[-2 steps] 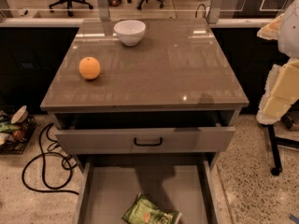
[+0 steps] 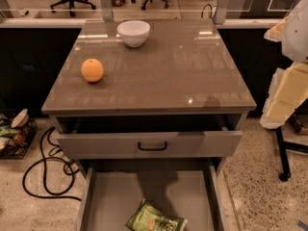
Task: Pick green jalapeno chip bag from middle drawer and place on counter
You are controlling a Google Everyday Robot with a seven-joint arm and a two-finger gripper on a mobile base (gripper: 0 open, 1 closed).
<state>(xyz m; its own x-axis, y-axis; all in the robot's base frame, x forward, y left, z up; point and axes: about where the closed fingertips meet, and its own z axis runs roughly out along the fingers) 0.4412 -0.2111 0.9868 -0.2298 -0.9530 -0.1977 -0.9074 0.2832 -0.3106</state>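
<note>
The green jalapeno chip bag (image 2: 155, 219) lies on the floor of the open middle drawer (image 2: 115, 196), near its front edge and partly cut off by the bottom of the view. The counter (image 2: 168, 76) is above it. My gripper is out of view. Only cream-white arm segments (image 2: 288, 88) show at the right edge, beside the cabinet and well away from the bag.
An orange (image 2: 92, 70) sits on the counter's left side and a white bowl (image 2: 133, 32) at its back. The upper drawer with a black handle (image 2: 152, 146) is partly pulled out above the middle drawer. A black cable (image 2: 45, 170) and a basket (image 2: 14, 136) lie on the floor at the left.
</note>
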